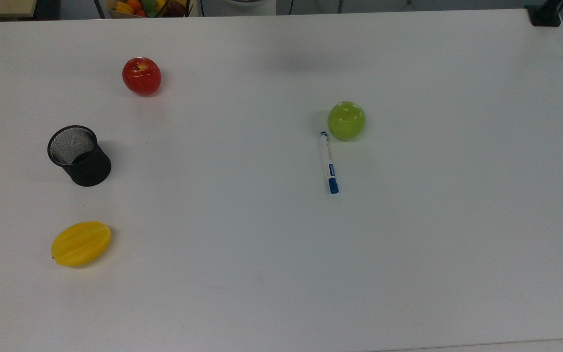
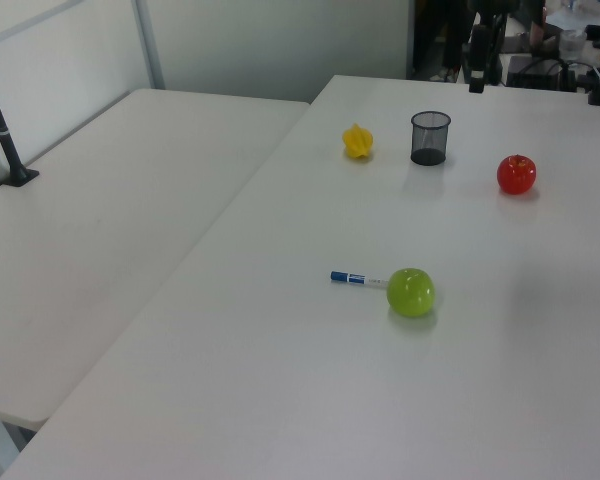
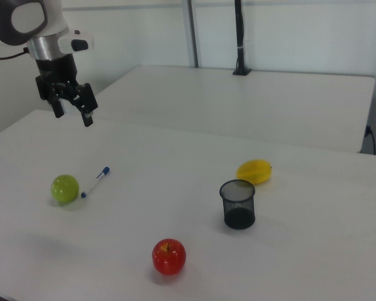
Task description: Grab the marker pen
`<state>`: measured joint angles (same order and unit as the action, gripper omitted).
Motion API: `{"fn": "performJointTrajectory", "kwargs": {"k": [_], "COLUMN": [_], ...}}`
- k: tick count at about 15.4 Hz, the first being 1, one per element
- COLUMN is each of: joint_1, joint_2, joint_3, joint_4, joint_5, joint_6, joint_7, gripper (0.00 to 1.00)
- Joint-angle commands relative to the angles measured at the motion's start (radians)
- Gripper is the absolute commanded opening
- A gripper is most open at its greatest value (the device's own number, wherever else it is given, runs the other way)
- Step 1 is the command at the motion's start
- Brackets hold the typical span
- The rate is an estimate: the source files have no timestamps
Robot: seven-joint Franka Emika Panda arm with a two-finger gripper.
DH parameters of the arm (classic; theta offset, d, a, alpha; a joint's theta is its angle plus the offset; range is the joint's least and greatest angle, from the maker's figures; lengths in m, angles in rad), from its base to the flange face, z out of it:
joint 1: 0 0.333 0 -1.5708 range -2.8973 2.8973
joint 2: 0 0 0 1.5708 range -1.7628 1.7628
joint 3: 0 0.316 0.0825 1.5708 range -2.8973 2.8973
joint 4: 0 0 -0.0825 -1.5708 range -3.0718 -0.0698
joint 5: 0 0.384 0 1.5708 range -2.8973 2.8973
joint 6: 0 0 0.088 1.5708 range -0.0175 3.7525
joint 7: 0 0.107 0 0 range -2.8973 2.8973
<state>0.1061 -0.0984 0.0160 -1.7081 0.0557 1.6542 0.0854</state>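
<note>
Marker pen (image 1: 328, 162) lies flat on the white table (image 1: 457, 220), untouched, its small blue end just beside the green apple (image 1: 346, 120) and its blue cap pointing away from the fruit. In the right view the pen (image 3: 95, 181) sits below the fingers (image 3: 87, 117) and slightly to the right view's right, well apart from them. Gripper (image 3: 72, 114) hangs in the air above the table's far edge; fingers spread apart, nothing between them. In the left view the gripper (image 2: 476, 80) is at the top, beyond the black mesh cup (image 2: 430, 138).

Green apple in the right view (image 3: 65, 188) rests below the fingers, touching or nearly touching the pen's end. Red apple (image 3: 169, 256), mesh cup (image 3: 239, 204) and yellow fruit (image 3: 255, 171) all stand far off to the right view's right of the fingers, each apart from the others.
</note>
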Motion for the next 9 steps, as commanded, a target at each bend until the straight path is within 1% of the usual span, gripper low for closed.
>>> {"fn": "performJointTrajectory", "kwargs": {"k": [1, 2, 3, 5, 6, 7, 8, 9], "joint_1": [-0.031, -0.023, -0.001, 0.099, 0.127, 0.127, 0.112, 0.054], "joint_2": [-0.007, -0.004, 0.006, 0.04, 0.042, 0.052, 0.081, 0.104], "joint_3": [-0.013, -0.039, -0.077, -0.174, -0.194, -0.194, -0.185, -0.144], "joint_4": [-0.03, -0.025, -0.018, 0.031, 0.033, 0.038, 0.057, 0.103], "joint_5": [0.033, 0.047, 0.055, 0.058, 0.056, 0.056, 0.05, 0.052], "joint_6": [0.105, 0.111, 0.116, 0.101, 0.099, 0.101, 0.099, 0.085], "joint_7": [-0.094, -0.137, -0.163, -0.171, -0.164, -0.161, -0.158, -0.154], "gripper": [1.0, 1.0, 1.0, 1.0, 1.0, 1.0, 1.0, 1.0]}}
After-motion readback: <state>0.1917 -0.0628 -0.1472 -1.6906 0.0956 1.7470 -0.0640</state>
